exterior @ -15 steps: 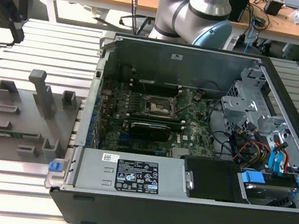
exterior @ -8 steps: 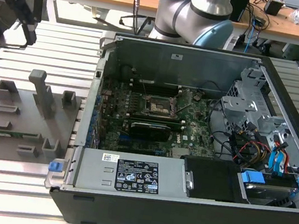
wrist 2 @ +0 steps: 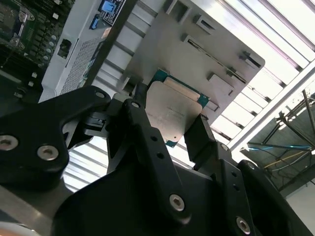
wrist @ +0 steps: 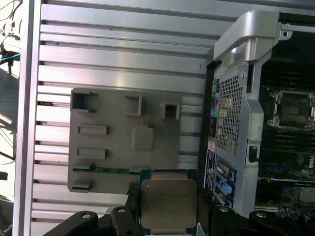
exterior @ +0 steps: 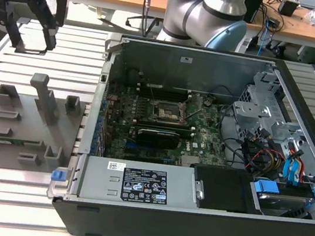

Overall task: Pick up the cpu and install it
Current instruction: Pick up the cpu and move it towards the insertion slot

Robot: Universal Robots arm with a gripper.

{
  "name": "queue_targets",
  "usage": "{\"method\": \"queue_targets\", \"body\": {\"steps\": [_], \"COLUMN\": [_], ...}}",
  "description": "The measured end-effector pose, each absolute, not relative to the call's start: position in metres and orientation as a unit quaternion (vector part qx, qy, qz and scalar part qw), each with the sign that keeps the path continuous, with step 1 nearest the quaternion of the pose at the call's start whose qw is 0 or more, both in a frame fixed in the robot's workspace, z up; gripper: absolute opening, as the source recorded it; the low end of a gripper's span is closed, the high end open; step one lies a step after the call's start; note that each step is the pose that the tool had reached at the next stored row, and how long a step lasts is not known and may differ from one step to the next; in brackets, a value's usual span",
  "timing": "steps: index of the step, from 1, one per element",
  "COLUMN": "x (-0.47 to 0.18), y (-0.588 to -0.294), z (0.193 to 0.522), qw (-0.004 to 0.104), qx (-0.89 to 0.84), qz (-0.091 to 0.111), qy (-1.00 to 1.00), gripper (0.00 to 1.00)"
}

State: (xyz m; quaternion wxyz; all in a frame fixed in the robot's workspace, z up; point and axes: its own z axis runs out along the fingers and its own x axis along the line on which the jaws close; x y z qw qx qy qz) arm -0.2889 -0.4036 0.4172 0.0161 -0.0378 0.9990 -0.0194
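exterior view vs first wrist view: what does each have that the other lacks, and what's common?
Exterior view: the arm's body, the power supply and the cabled drive bays. First wrist view: the cpu with its metal top facing the camera, clamped in the gripper. Shared: the gripper, grey tray, open computer case and motherboard socket.

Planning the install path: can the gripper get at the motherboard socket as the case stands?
Probably yes. The case lies open, and the socket faces up with nothing over it. The gripper, shut on the cpu, hangs beside the case.
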Motion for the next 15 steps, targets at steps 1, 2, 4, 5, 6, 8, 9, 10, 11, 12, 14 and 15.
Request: {"method": "queue_targets", "body": {"steps": [1, 2, 4, 5, 6, 8, 9, 10, 11, 12, 14, 15], "x": [-0.286, -0.284, -0.278, -0.275, -0.270, -0.265, -0.262, -0.259, -0.256, -0.254, -0.247, -0.244], "y": [-0.404, -0.404, -0.404, -0.404, -0.404, -0.404, -0.404, -0.404, -0.404, -0.404, -0.404, -0.404], "z": [0.417, 0.417, 0.417, 0.417, 0.417, 0.417, 0.417, 0.417, 0.417, 0.417, 0.417, 0.417], "qw": [0.016, 0.016, 0.016, 0.016, 0.016, 0.016, 0.016, 0.016, 0.016, 0.016, 0.016, 0.016], "qx": [-0.038, -0.038, -0.038, -0.038, -0.038, -0.038, -0.038, -0.038, -0.038, -0.038, -0.038, -0.038], "qz": [-0.019, -0.019, -0.019, -0.019, -0.019, -0.019, -0.019, -0.019, -0.019, -0.019, -0.019, -0.019], "qy": [0.999, 0.999, 0.999, 0.999, 0.999, 0.999, 0.999, 0.999, 0.999, 0.999, 0.999, 0.999], "gripper": [0.55, 0.55, 0.55, 0.55, 0.55, 0.55, 0.55, 0.55, 0.55, 0.55, 0.55, 0.55]}}
